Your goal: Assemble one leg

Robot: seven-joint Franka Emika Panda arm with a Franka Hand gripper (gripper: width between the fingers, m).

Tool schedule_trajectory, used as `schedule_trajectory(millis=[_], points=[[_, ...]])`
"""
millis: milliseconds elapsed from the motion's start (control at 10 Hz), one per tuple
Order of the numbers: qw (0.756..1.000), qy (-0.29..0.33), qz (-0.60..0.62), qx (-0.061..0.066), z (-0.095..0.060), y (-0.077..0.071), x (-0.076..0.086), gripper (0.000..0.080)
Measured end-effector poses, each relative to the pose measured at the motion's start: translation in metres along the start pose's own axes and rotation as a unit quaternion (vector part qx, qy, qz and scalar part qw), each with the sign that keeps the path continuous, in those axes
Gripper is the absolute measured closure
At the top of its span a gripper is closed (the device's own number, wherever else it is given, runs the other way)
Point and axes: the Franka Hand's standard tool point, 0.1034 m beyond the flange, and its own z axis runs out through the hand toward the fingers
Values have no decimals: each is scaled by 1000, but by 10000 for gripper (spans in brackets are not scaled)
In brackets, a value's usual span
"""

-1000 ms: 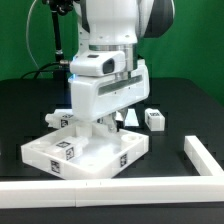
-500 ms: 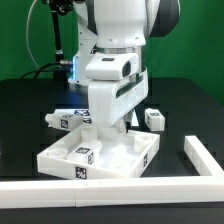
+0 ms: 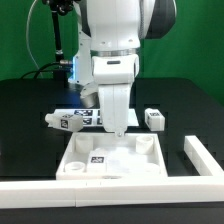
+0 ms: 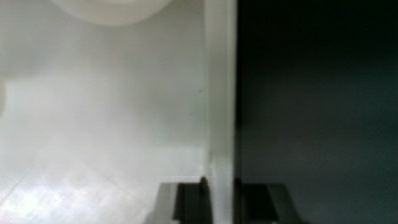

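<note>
The leg (image 3: 153, 119), a small white block with a tag, stands on the black table to the exterior view's right of my arm, apart from it. My gripper (image 3: 118, 131) points down and is shut on the far wall of the wide white tray-like piece (image 3: 75, 166), which lies square to the table's front edge. In the wrist view my gripper (image 4: 221, 205) pinches the thin upright wall between two dark fingers (image 4: 185, 205). The tray's floor (image 4: 107, 130) fills one side, the black table the other.
Another small white tagged piece (image 3: 62, 122) lies at the exterior view's left, behind the tray. The marker board (image 3: 90, 116) lies behind my arm. A white rail (image 3: 110, 190) runs along the front, with a white bar (image 3: 203, 156) at the right.
The tray, held by its wall, has turned from a diagonal pose to square with the front rail. My wrist turned with it. The leg has not moved.
</note>
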Motion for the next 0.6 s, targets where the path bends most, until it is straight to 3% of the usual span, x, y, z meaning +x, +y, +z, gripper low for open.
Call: schedule_trajectory(millis=[500,600], points=[[1000,-1,5,0,0,-2,1,745],[1000,1,-13,-9,0,1,6,745]])
